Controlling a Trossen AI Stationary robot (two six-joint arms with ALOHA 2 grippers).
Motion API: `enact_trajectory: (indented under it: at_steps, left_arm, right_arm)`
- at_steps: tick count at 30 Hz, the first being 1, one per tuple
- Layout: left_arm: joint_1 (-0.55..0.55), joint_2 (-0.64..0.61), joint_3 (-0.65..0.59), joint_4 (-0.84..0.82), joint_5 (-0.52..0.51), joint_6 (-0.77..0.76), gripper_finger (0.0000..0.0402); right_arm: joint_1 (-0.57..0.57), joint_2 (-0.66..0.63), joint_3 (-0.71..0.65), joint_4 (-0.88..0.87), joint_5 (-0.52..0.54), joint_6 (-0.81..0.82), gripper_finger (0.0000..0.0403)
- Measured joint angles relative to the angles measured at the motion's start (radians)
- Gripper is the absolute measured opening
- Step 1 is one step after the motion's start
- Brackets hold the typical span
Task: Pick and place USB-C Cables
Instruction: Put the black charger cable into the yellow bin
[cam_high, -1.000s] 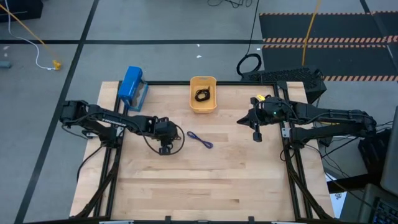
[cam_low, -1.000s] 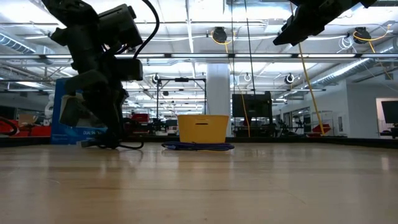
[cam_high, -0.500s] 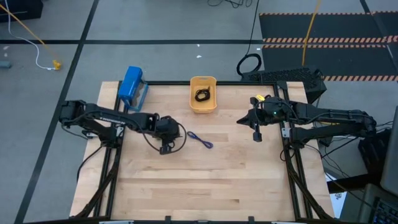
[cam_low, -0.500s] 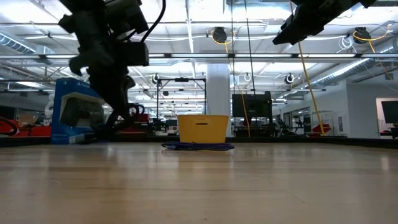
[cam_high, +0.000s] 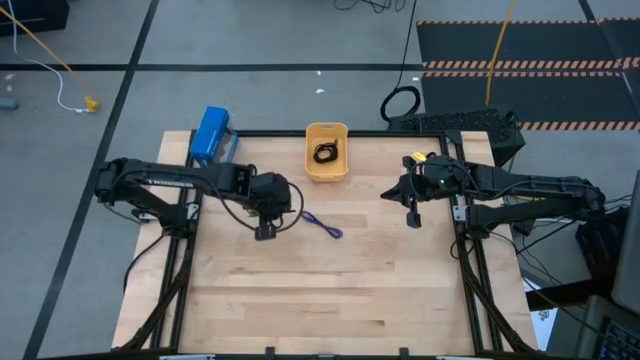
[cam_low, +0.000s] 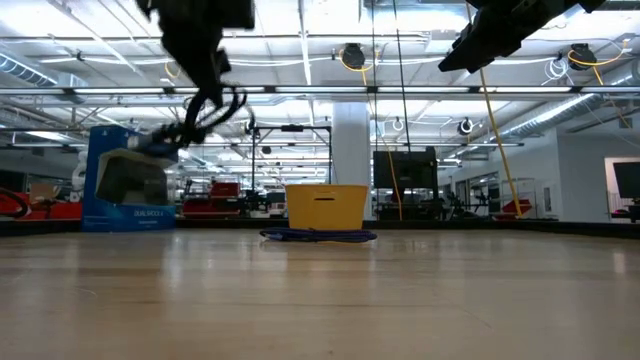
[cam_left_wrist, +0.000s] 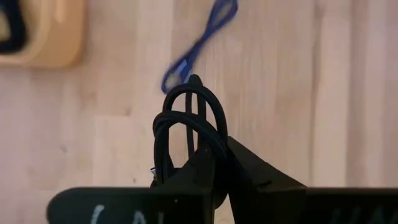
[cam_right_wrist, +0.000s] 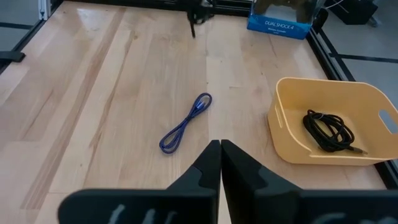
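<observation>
My left gripper (cam_high: 265, 231) hangs over the table's left middle, high in the low view (cam_low: 208, 75), shut on a black USB-C cable bundle (cam_left_wrist: 186, 115). The blue-purple cable (cam_high: 322, 226) lies flat on the wood just right of it and also shows in the left wrist view (cam_left_wrist: 200, 45). Another black cable (cam_high: 326, 153) lies inside the orange tray (cam_high: 312, 170) at the far edge. My right gripper (cam_high: 413, 218) hovers shut above the table's right part (cam_right_wrist: 219, 149), touching nothing. My left gripper pinches the black cable bundle between its two fingers, with several loops (cam_left_wrist: 166, 140) caught together. The fingers come from above, pointing down. The bundle is lifted clear of the table, and its loops (cam_low: 200, 118) dangle slack below the fingers.
A blue box (cam_high: 212, 135) stands at the far left corner, left of the tray. A thick black cord ring (cam_high: 401, 103) lies on the floor beyond the far edge. Bare wood covers the near half of the table (cam_high: 330, 300).
My left gripper has closed on the black cable bundle and risen. The bundle, which touched the table a second ago, now hangs clear of it. The blue-purple cable has stayed where it was.
</observation>
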Motion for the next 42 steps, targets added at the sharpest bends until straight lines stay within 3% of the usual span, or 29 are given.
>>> enact_trajectory:
  at_steps: [4,9,18,23,30,37,42]
  left_arm:
    - [0.0,0.0,0.147,-0.106,-0.005,0.0,0.0009]
    - [0.0,0.0,0.314,-0.209,-0.018,0.0,0.0029]
    - [0.0,0.0,0.537,-0.396,-0.05,-0.032,0.0012]
    - [-0.012,0.0,0.61,-0.477,-0.091,-0.06,0.0034]
    - [-0.032,0.0,0.67,-0.577,-0.095,-0.104,0.0009]
    - [-0.061,-0.008,0.678,-0.616,-0.111,-0.175,0.0034]
    - [-0.075,-0.007,0.678,-0.615,-0.111,-0.182,0.0019]
  right_arm:
    - [0.0,0.0,0.0,0.0,0.0,-0.002,0.0004]
    - [0.0,0.0,0.0,-0.001,0.0,-0.002,0.0004]
    - [0.0,0.0,0.0,-0.002,0.0,-0.002,0.0004]
    - [0.0,0.0,0.0,-0.002,0.0,-0.002,0.0004]
    - [0.0,0.0,0.0,-0.002,0.0,-0.002,0.0004]
    - [0.0,0.0,0.0,-0.002,0.0,0.001,0.0004]
    - [0.0,0.0,0.0,-0.002,0.0,0.001,0.0004]
